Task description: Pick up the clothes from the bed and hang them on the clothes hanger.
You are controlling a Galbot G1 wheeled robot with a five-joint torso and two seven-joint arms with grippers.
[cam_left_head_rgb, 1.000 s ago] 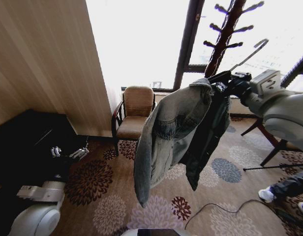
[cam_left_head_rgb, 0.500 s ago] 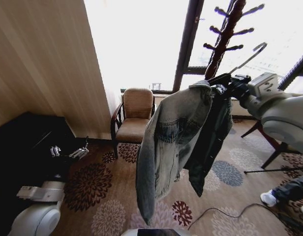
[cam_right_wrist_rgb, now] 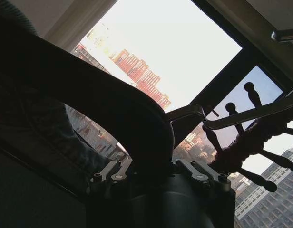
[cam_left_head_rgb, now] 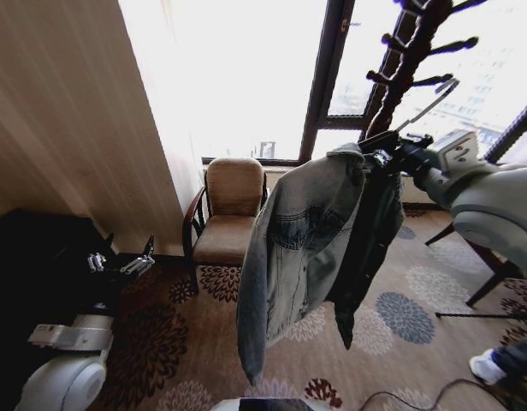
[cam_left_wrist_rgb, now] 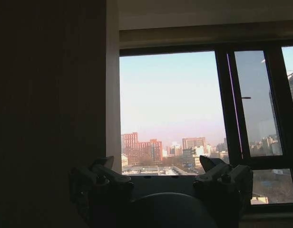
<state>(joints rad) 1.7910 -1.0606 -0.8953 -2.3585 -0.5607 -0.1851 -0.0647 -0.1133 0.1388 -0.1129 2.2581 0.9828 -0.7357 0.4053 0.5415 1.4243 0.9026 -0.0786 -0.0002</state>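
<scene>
Right pincer (cam_left_head_rgb: 385, 156) pinches the clothes hanger (cam_left_head_rgb: 422, 107), denim jacket (cam_left_head_rgb: 302, 248) draped, above floral carpet (cam_left_head_rgb: 195, 342).

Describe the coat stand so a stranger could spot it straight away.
Look to the big window. In front of its right part stands the coat stand, a tall dark wooden pole behind the hanging denim jacket. Unlike the armchair beside it, it has knobbed pegs branching outward.

You see the light-blue denim jacket (cam_left_head_rgb: 302, 248) draped over the black clothes hanger (cam_left_head_rgb: 392, 137), hanging open in mid-air above the carpet. One sleeve dangles lowest, at the robot's left. The hanger's metal hook (cam_left_head_rgb: 430, 101) points up beside a wooden coat stand.
</scene>
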